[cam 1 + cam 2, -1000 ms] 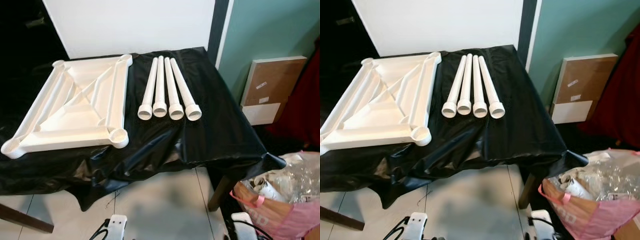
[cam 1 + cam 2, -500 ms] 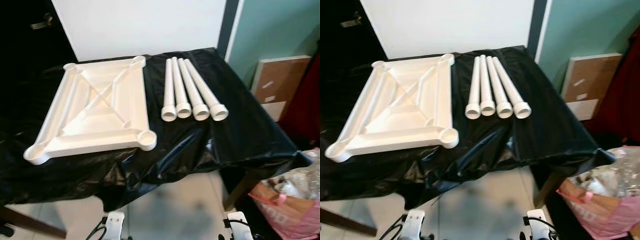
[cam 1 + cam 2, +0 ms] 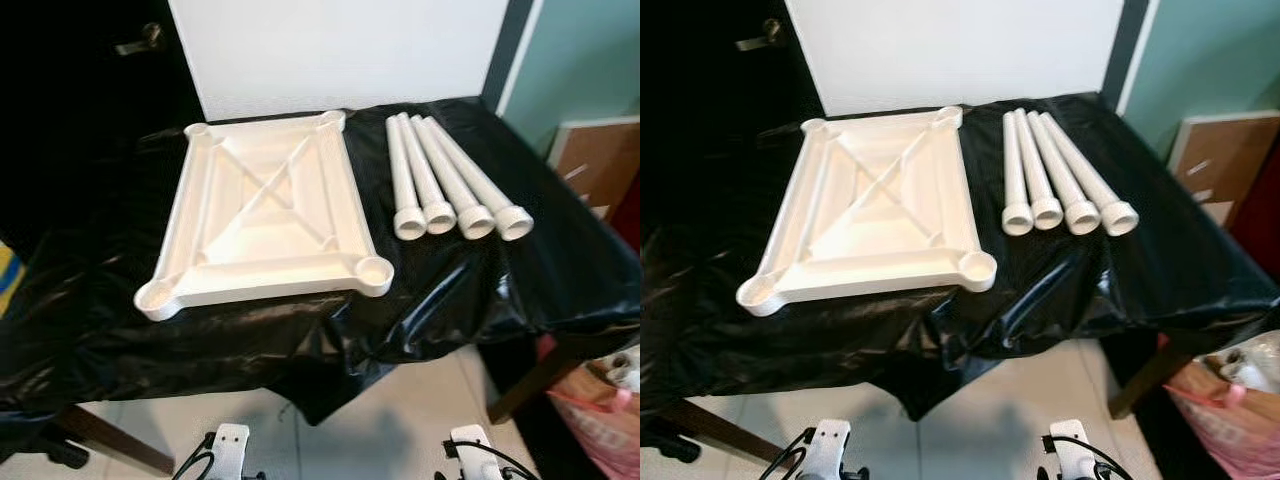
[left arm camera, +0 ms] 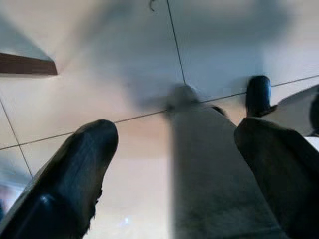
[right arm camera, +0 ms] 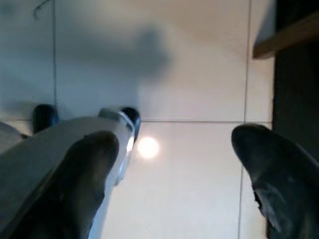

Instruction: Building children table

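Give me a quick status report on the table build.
Both pincers, left and right, open, hanging over the floor. Tabletop upside down on the black sheet, four legs beside it, untouched. Nothing in the way.

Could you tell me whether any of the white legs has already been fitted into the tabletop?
No, all four legs lie side by side on the black sheet, apart from the upturned tabletop.

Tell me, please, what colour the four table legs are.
White; the table legs show best in the right eye view.
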